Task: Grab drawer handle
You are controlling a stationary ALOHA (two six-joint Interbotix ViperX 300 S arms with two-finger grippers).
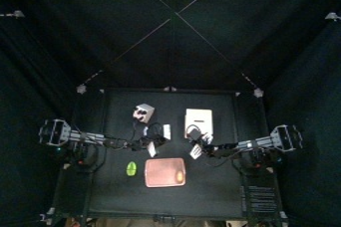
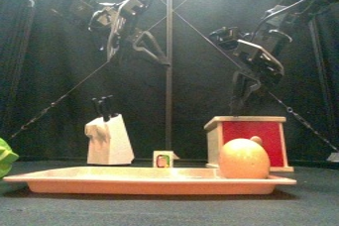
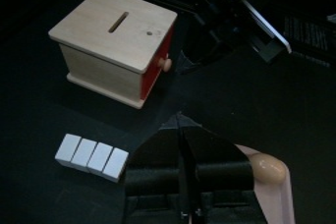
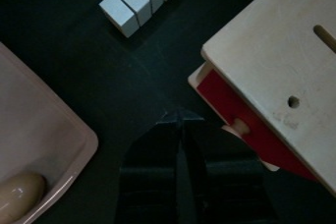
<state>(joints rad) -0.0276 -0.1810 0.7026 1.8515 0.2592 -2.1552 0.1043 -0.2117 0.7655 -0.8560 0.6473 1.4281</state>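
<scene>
A light wooden box [image 4: 282, 66] with a slot in its top has a red drawer front [image 4: 250, 130] bearing a small wooden knob handle [image 4: 238, 127]. My right gripper [image 4: 175, 120] is shut and empty, its tip a short way from the knob, not touching it. In the left wrist view the box [image 3: 116, 39] and its knob [image 3: 167, 61] lie beyond my left gripper [image 3: 186, 138], which is shut and empty. In the top view the box [image 1: 200, 118] is at the table's back right. In the front view the red drawer [image 2: 252, 136] faces me.
A pink tray [image 2: 133, 179] holding an orange egg-shaped thing [image 2: 244, 159] lies at the front. A row of white blocks [image 3: 92, 156] sits near the tray. A white block-like stand [image 2: 109, 140] is at the back left. A green thing [image 1: 132, 169] lies left of the tray.
</scene>
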